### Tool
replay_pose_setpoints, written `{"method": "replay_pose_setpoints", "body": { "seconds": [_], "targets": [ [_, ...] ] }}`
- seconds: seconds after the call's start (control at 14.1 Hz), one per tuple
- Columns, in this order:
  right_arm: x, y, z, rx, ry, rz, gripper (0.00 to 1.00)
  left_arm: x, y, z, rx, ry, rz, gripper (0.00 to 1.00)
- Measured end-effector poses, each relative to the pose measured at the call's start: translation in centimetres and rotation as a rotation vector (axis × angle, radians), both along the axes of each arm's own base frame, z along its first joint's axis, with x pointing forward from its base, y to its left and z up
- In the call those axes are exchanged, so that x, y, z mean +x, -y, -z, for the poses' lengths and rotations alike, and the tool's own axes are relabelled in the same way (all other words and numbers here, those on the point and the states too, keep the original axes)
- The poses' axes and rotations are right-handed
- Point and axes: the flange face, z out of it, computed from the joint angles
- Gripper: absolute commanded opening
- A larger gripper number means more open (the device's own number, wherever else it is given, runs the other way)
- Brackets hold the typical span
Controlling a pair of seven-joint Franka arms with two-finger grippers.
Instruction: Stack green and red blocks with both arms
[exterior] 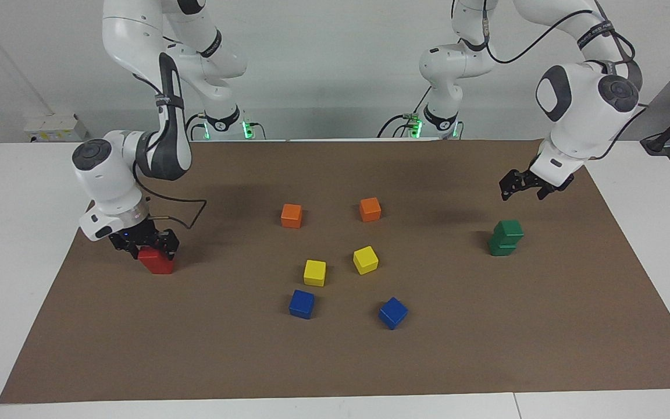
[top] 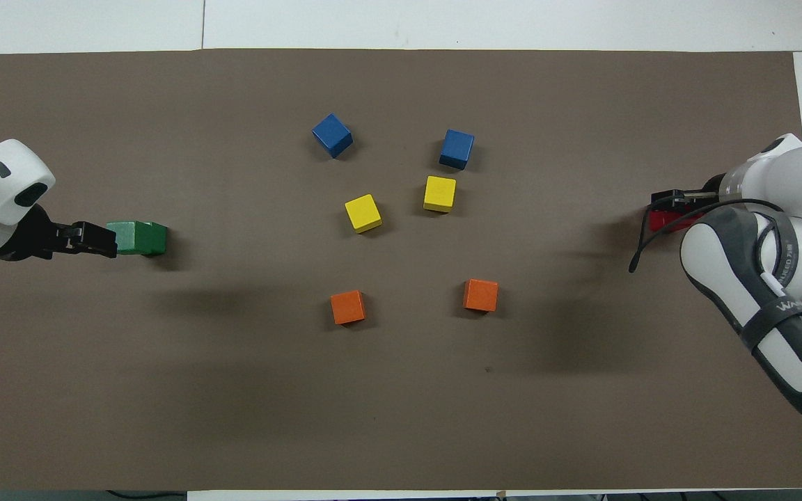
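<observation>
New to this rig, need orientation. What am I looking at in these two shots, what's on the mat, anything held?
Two white robot arms work at a table, seen once from across it and once from overhead. On the brown mat a green stack stands free; the left gripper is in the air above it, open and empty. The right gripper is down at the red stack; whether it grips is unclear. Mid-mat lie loose orange cubes, yellow cubes and blue cubes.
</observation>
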Motion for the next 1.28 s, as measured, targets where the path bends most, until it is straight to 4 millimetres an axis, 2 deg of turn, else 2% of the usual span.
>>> {"method": "replay_pose_setpoints", "body": {
  "seconds": [0.14, 0.21, 0.28, 0.43, 0.57, 0.71, 0.85, 0.99, 1.28],
  "targets": [
    [0.1, -0.1, -0.4, 0.000, 0.002, -0.002, 1.00, -1.6, 0.1, -2.6, 0.006, -0.002, 0.000, 1.00],
    [0.3, -0.4, -1.3, 0.004, -0.013, -0.006, 1.00, -2.3, 0.2, -3.4, 0.007, -0.005, 0.001, 1.00],
    [0.6, -0.6, -2.9, 0.010, -0.043, -0.011, 1.00, -2.7, 0.4, -3.9, 0.009, -0.008, 0.003, 1.00],
    [1.1, -1.6, -8.5, 0.022, -0.096, -0.029, 1.00, -2.9, 0.6, -4.0, 0.010, -0.014, 0.006, 1.00],
    [0.6, -2.8, -14.8, 0.027, -0.098, -0.049, 1.00, -2.8, 0.6, -4.0, 0.010, -0.014, 0.008, 1.00],
    [-1.2, -4.0, -19.9, 0.031, -0.077, -0.072, 1.00, -1.5, 1.4, -4.8, 0.005, -0.015, 0.023, 1.00],
    [-3.8, -4.7, -23.4, 0.040, -0.102, -0.085, 1.00, 0.2, 2.8, -5.1, 0.001, -0.024, 0.034, 1.00],
    [-5.6, -4.8, -24.8, 0.046, -0.139, -0.086, 1.00, 0.9, 3.6, -4.6, 0.003, -0.039, 0.015, 1.00],
    [-5.7, -4.6, -24.2, 0.049, -0.166, -0.082, 1.00, 0.6, 3.5, -4.7, 0.004, -0.053, 0.008, 1.00]
  ]
}}
